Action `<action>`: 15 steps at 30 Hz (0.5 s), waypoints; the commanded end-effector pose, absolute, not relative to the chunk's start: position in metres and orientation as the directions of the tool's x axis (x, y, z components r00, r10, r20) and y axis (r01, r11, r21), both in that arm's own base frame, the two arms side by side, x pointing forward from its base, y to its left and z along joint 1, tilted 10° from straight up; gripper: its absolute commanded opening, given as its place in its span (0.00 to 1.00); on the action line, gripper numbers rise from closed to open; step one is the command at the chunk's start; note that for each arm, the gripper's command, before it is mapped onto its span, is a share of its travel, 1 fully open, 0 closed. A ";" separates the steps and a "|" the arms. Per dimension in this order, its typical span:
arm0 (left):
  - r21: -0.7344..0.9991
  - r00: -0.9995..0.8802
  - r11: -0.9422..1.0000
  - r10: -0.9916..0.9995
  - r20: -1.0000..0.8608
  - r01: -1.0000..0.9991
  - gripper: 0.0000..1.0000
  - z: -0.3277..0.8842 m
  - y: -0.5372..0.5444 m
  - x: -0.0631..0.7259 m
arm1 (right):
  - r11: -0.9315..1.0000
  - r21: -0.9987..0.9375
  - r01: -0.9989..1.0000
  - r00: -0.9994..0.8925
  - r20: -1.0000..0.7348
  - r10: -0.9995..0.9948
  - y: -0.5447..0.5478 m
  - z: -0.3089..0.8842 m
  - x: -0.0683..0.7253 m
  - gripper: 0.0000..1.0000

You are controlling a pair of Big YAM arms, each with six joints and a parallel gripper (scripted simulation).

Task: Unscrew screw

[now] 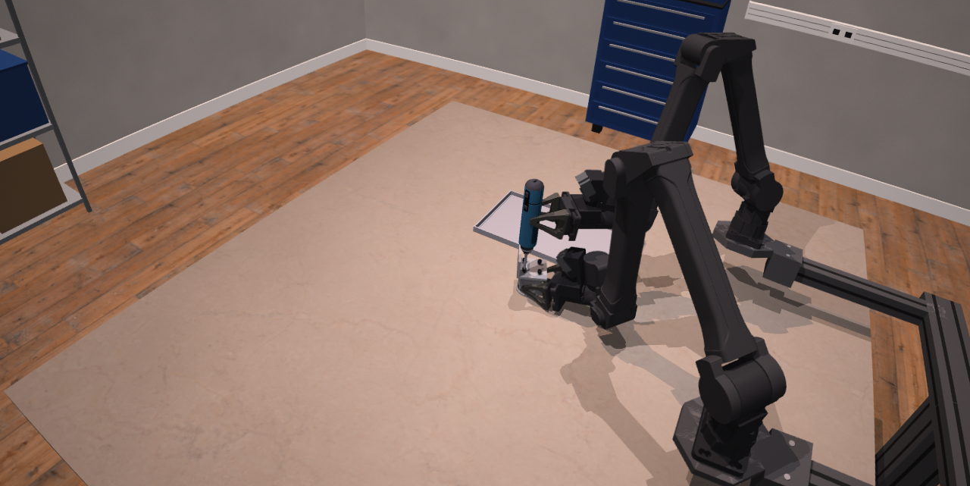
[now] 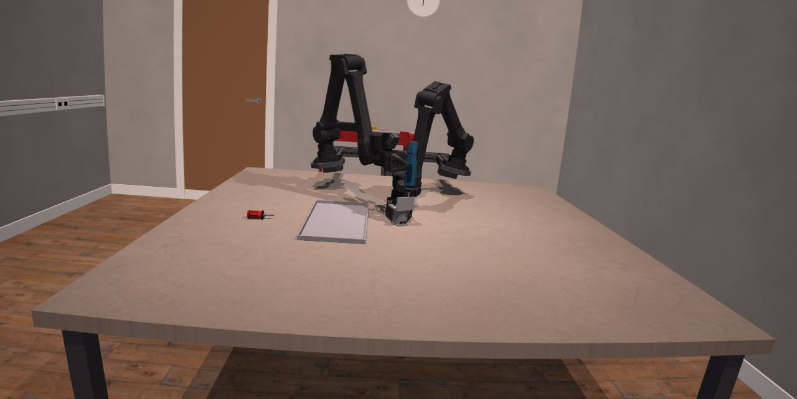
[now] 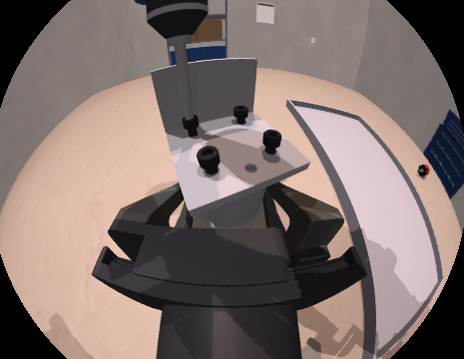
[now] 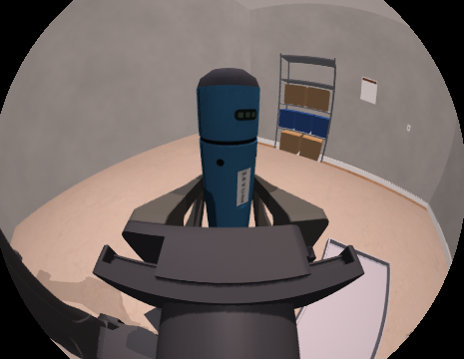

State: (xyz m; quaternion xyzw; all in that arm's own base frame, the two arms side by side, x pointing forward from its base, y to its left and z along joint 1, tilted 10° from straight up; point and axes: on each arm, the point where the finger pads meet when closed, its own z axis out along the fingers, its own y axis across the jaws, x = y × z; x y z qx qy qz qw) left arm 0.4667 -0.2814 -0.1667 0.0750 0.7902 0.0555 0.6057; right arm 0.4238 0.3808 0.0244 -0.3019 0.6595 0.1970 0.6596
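Note:
The joint module (image 1: 532, 280) (image 2: 400, 217) (image 3: 236, 214) stands upright on the table with its grey L-shaped bracket (image 3: 227, 85) on top. My left gripper (image 3: 229, 180) (image 1: 542, 290) is shut around the module's body, low at the table. Several black screws stand in the bracket's flat plate, among them one (image 3: 208, 159) at the near left and one (image 3: 271, 141) on the right. My right gripper (image 4: 229, 180) (image 1: 546, 218) is shut on the blue electric screwdriver (image 1: 530, 214) (image 2: 411, 165) (image 4: 228, 165), held upright. Its bit (image 3: 184, 80) rests on the far-left screw (image 3: 191, 122), which stands about as high as the others.
A flat white tray (image 1: 498, 214) (image 2: 334, 221) (image 3: 371, 170) (image 4: 351, 309) lies beside the module. A small red hand screwdriver (image 2: 257, 214) (image 3: 423, 171) lies on the table beyond the tray. A small hole (image 3: 250, 168) shows by the near edge of the bracket plate.

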 end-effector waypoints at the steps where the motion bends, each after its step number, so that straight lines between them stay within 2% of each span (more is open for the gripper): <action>1: 0.170 -0.242 0.984 0.177 -0.954 0.050 0.59 -0.162 -0.286 0.471 | 0.739 -0.146 -0.657 0.143 -0.987 -0.068 0.398 0.074 0.428 0.42; 15: 0.170 -0.242 0.984 0.177 -0.954 0.050 0.59 -0.162 -0.286 0.471 | 0.740 -0.144 -0.656 0.145 -0.987 -0.064 0.397 0.077 0.427 0.42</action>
